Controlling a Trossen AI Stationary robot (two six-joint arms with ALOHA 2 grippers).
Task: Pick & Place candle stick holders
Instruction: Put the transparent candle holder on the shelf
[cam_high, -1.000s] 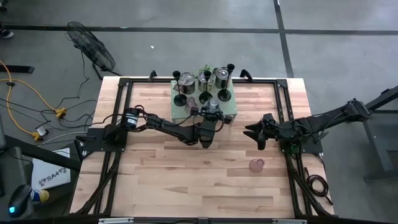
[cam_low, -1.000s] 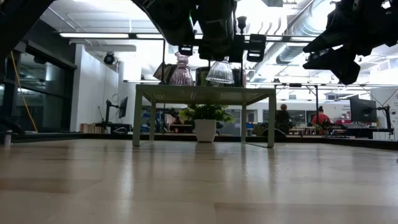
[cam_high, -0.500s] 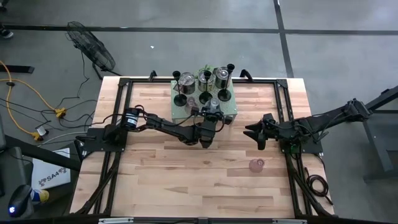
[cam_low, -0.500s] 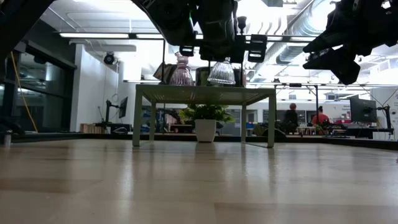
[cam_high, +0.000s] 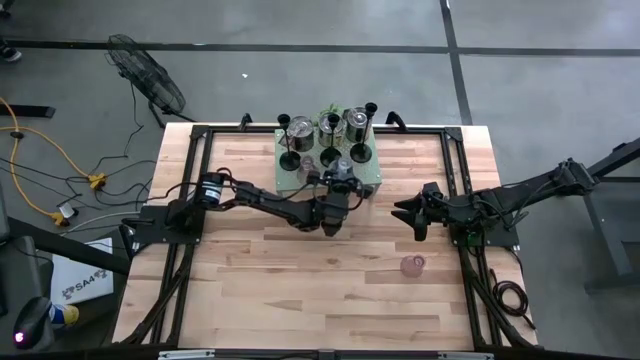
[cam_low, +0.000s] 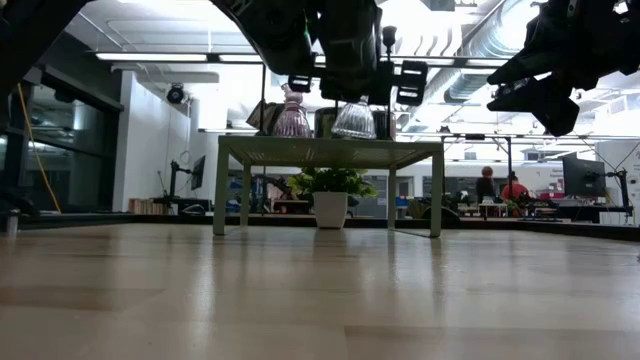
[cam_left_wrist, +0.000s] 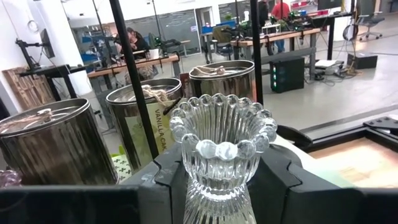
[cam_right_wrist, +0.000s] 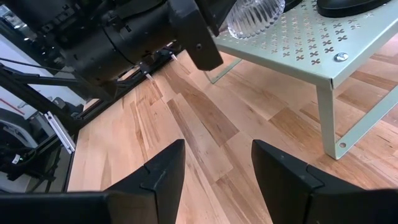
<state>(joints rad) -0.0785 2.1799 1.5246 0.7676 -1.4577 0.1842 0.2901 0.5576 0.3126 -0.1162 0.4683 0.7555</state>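
Observation:
A clear glass candle stick holder (cam_left_wrist: 222, 140) with a beaded rim stands between the fingers of my left gripper (cam_left_wrist: 221, 183), which is shut on it at the near edge of the pale green rack (cam_high: 372, 180). Its ribbed foot (cam_right_wrist: 255, 15) sits at the rack's top; whether it touches, I cannot tell. On the rack stand shiny lidded metal tins, black slim-stemmed holders (cam_high: 288, 160) and a pink glass holder (cam_low: 292, 115). Another pink holder (cam_high: 412, 265) stands on the table near my right gripper (cam_high: 405, 212), which is open and holds nothing. My left gripper pinches the clear holder's narrow stem (cam_left_wrist: 214, 196), below the cup, between its two fingers (cam_left_wrist: 161, 180). The fingers lie level and come from the table's near side toward the rack. The holder stands upright in the hold, cup up.
A potted green plant (cam_low: 330, 190) shows behind the rack's legs (cam_low: 436, 190). A black frame (cam_high: 200, 135) runs round the wooden table top (cam_high: 260, 280). Bare wood lies on the near half, between the two arms.

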